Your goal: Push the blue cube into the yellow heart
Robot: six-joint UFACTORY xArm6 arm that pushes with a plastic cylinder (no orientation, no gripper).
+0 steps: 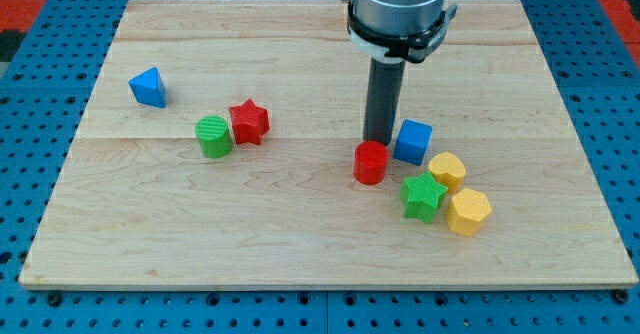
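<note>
The blue cube [412, 141] sits right of the board's middle. The yellow heart [447, 170] lies just below and to the right of it, close to it or touching. My tip [378, 139] stands just left of the blue cube, with a small gap, and right above the red cylinder [370, 162], whose top edge meets the rod's lower end in the view.
A green star [423, 196] and a yellow hexagon [467, 212] lie below the yellow heart. A red star [248, 122] and a green cylinder [213, 136] sit together at the left of middle. A blue triangular block [147, 87] is at the far left. The wooden board [300, 244] carries all the blocks.
</note>
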